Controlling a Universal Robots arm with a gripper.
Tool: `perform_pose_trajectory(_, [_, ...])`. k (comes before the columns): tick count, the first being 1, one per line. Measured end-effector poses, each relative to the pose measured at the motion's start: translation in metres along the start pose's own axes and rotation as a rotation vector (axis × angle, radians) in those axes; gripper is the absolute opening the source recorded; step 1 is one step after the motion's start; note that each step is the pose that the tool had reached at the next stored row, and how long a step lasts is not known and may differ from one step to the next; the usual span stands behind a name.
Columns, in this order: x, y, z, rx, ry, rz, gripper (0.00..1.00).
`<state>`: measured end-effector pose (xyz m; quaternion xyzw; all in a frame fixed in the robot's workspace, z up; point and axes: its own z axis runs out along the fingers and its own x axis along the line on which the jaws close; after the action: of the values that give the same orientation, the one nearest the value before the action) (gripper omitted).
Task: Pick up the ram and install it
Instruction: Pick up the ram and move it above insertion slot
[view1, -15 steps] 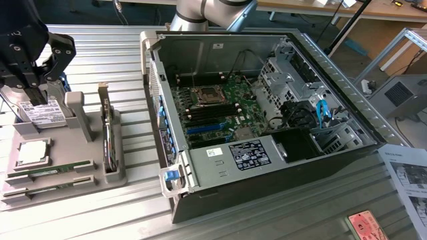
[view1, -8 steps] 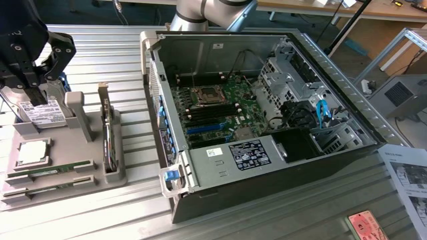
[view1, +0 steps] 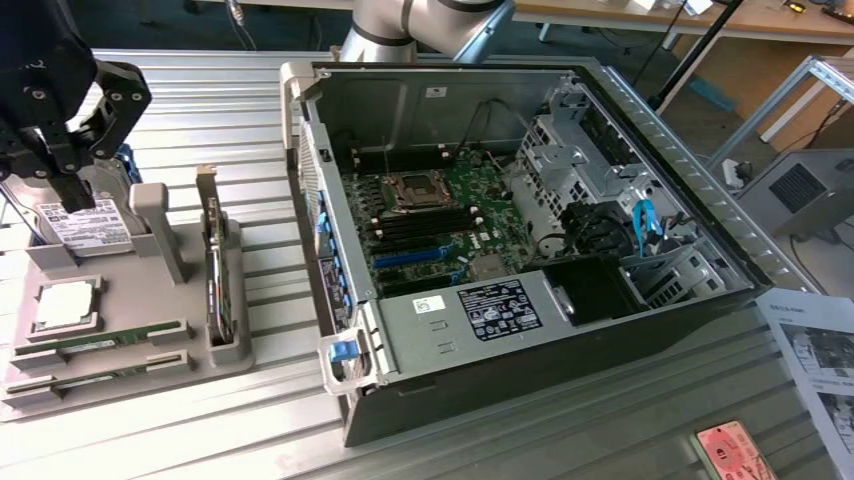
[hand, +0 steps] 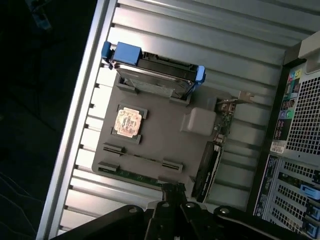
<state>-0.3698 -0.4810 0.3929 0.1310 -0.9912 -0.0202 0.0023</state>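
Basically nothing's done yet imo. The ram sits flat in the gray tray, lower left of the exterior view, not picked up. Your tool hangs upper left by the hard drive, clear of the ram. It's shut. Memory slots in the pc case look empty, so pickup + install are both left.

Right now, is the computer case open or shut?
Open: the computer case has no side panel, and its motherboard is exposed.

Black pincer with hinged links, faint white lettering, silver-grey arm, seemingly rounded joints
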Motion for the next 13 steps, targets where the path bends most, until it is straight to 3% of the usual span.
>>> perform_pose_trajectory(13, [0.0000, 0.0000, 0.0000, -0.0001, 0.0055, -0.134, 0.11])
